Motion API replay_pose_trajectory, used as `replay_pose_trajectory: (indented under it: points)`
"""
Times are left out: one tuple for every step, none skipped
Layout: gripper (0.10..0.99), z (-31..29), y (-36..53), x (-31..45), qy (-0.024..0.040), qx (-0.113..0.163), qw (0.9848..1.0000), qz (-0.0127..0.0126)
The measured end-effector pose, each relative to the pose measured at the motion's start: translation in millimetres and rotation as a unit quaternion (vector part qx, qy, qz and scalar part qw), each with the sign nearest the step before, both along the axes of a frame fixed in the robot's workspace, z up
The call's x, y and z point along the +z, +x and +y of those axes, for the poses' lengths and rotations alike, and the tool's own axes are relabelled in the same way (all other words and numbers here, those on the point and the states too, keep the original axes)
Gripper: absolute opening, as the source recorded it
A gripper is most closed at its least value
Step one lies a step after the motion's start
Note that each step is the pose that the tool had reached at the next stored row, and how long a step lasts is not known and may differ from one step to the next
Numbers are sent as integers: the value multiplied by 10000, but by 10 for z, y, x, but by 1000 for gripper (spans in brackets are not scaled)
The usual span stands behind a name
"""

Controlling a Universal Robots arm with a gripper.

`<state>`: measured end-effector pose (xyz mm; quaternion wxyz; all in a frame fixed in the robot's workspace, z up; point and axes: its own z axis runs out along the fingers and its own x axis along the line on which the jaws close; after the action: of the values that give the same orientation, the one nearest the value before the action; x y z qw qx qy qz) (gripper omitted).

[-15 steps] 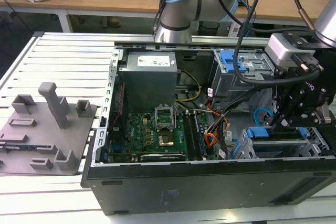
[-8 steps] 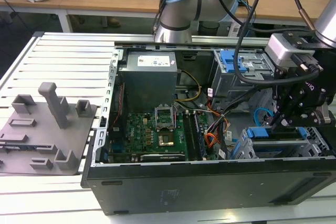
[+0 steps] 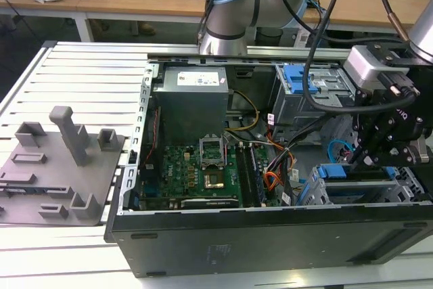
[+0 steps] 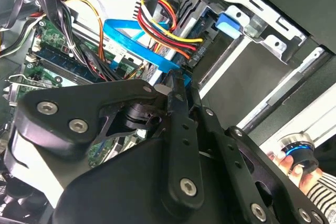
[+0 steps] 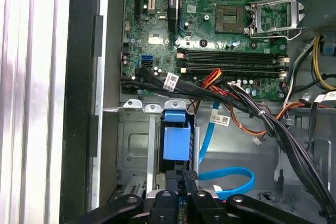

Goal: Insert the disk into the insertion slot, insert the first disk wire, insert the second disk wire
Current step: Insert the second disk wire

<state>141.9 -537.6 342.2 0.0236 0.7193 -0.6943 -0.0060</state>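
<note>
The black, bolted end effector (image 5: 181, 184) has its fingers (image 4: 176, 85) pressed together on a flat blue wire (image 5: 231, 177) just above the disk (image 5: 176, 140). The disk stands on edge in the insertion slot (image 5: 134, 150), its blue plastic carrier end facing up, at the open computer case's (image 3: 270, 235) corner near the worktop (image 3: 81, 72) edge.

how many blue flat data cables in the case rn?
1 for sure: a blue flat data cable looping over the case floor beside the blue carrier, near the gripper, seen in both wrist views. Others may hide under the black wire bundle.
</note>
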Motion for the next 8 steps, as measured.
replay_pose_trajectory:
  points:
    - [161, 0, 0, -2, 11, 0, 10000, 0]
    - [161, 0, 0, 0, 16, 0, 10000, 0]
    - [161, 0, 0, 4, 20, 0, 10000, 0]
    - [161, 0, 0, 13, 26, 0, 10000, 0]
    - [161, 0, 0, 28, 30, 0, 10000, 0]
    - [161, 0, 0, 36, 69, 0, 10000, 0]
    - [161, 0, 0, 33, 104, -1, 9999, 2]
    - [161, 0, 1, 23, 125, -1, 9999, 7]
